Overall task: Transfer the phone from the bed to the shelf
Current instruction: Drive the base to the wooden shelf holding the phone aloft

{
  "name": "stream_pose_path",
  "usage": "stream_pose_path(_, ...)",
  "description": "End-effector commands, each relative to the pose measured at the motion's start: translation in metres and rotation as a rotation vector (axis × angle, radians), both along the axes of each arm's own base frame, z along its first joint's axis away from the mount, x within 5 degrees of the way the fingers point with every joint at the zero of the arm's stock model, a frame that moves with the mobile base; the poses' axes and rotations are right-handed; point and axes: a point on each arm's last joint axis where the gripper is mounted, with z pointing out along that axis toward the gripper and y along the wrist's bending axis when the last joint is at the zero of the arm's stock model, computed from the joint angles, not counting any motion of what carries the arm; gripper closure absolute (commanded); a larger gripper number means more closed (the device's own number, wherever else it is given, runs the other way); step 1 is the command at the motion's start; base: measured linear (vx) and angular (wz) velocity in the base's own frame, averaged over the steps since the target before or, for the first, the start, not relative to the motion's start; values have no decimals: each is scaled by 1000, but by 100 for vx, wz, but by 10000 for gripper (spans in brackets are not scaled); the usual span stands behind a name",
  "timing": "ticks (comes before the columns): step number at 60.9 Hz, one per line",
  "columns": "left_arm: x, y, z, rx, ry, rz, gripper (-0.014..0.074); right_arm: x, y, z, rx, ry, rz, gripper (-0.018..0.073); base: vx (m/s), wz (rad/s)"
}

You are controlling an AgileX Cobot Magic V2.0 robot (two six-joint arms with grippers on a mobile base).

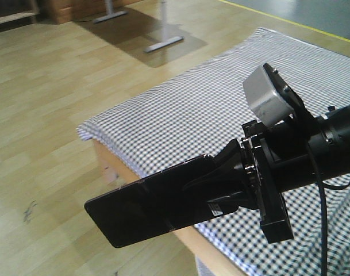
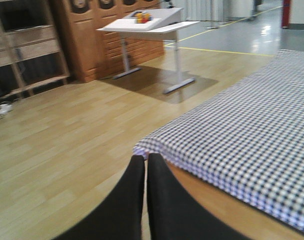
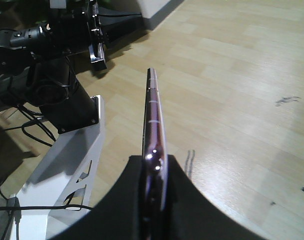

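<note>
**Phone in the Air, Shelf Next**

Carrying step now. Held up in the air by the right tool (image 1: 203, 184), pinched tight at one short end: the phone (image 1: 140, 213). Turned on edge, sticking out past the corner of the bed (image 1: 192, 103) and over the wooden floor (image 1: 48, 115). Not touching the sheet. Seen from the right wrist as a thin edge, squeezed between two dark fingers. Looks like a firm hold. Picking-up part likely done.

Left tool (image 2: 146, 162): fingers pressed almost together, only a thin slit between, nothing inside. Hanging near the bed corner, not touching the sheet.

Next: take the phone to the shelf and set it down flat on a board. Needs a turn away from the bed, then a slow, level ride. Needs a steady squeeze too, with so much of the smooth phone sticking out. Best to lower until touching wood, then let go.

Far across the floor in the left wrist view, a wooden shelf (image 2: 32, 47) by the wall, likely the goal, well apart from the bed. Too blurry to tell much about the load on its boards. Something small and white (image 2: 4, 106) low down by its foot. Nearby, a white table (image 2: 156, 25) with a few small bright things (image 2: 142, 16) on top. No box, bowl or basket in sight.
</note>
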Motion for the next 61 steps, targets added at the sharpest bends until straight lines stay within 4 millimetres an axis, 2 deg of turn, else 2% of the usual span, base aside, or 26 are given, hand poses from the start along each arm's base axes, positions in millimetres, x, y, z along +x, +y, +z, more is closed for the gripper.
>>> stream_pose_path(1, -1, 0, 15, -11, -108, -2, 595, -12, 2, 20, 96, 4, 56, 561, -16, 61)
stream_pose_path(61, -1, 0, 15, -11, -108, -2, 595, -12, 2, 20, 96, 4, 56, 561, -17, 65)
